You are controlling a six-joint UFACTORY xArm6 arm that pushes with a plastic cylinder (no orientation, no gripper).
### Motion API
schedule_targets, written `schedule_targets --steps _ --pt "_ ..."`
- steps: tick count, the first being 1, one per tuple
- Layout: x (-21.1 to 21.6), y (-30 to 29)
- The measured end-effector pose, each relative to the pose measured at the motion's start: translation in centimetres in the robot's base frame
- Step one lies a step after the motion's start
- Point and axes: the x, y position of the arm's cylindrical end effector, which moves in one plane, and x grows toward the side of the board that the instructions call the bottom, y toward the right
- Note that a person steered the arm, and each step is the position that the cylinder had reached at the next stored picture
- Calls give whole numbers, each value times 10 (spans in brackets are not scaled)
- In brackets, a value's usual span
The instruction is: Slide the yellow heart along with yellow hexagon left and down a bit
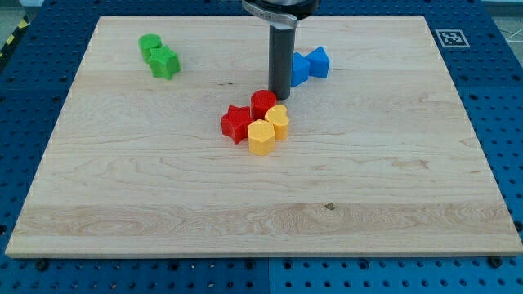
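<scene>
Laboratory robotics test bench. A pale wooden worktop (163,204) lies on a blue perforated base plate (498,90) with a regular grid of mounting holes, typical of an experimental rig. A black-and-white fiducial marker (448,37) sits just off the worktop's top-right corner, and yellow-black hazard tape (12,37) shows beyond its top-left corner. A dark rod descends from a machine mount over small moulded coloured blocks (260,122) near the worktop's centre.
</scene>
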Motion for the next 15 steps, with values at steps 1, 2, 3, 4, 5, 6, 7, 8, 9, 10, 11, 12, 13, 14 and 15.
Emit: schedule_targets --steps 1,2,3,4,5,6,7,8,9,10,11,12,13,14,15 --pt "19 -11" --pt "32 -15" --pt "34 -8" --pt "11 1" --pt "0 35" --pt "23 54" --pt "51 53" --pt "69 53" --pt "76 51" --pt "77 45" --pt "77 37" --pt "77 29" --pt "79 20" --pt "82 10" --pt "86 29"
